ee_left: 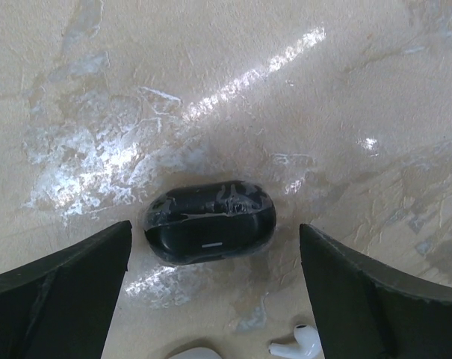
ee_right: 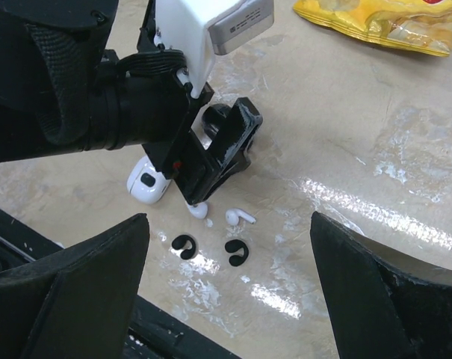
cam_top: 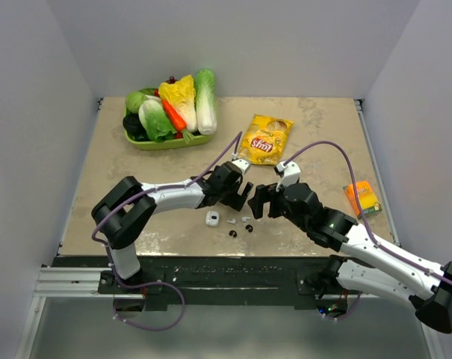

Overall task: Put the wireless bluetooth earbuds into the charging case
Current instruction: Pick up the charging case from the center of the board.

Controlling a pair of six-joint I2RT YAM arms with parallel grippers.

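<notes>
The left end effector point(ee_left: 214, 228) is spread wide over the bench point(ee_left: 300, 90). Its fingers flank a closed black charging case point(ee_left: 211, 222) without touching it, and the case's long axis runs from finger to finger. The right end effector point(cam_top: 255, 203) is equally wide and grips nothing. Near the left fingertips, ahead of the right gap, lie two white earbuds point(ee_right: 239, 217), two dark earbuds point(ee_right: 183, 246) and a white charging case point(ee_right: 147, 183).

Left gripper point(ee_left: 214, 228) jaws spread wide, fingers point(ee_left: 61, 292) at 8 and 4 o'clock. Black charging case point(ee_left: 210, 222), glossy, lid closed, lies on the beige marbled tabletop point(ee_left: 211, 90) between them, touching neither. White earbud point(ee_left: 296, 345) at 5 o'clock. White rounded object point(ee_left: 194, 353) at 6 o'clock, cut off by the frame edge.
</notes>
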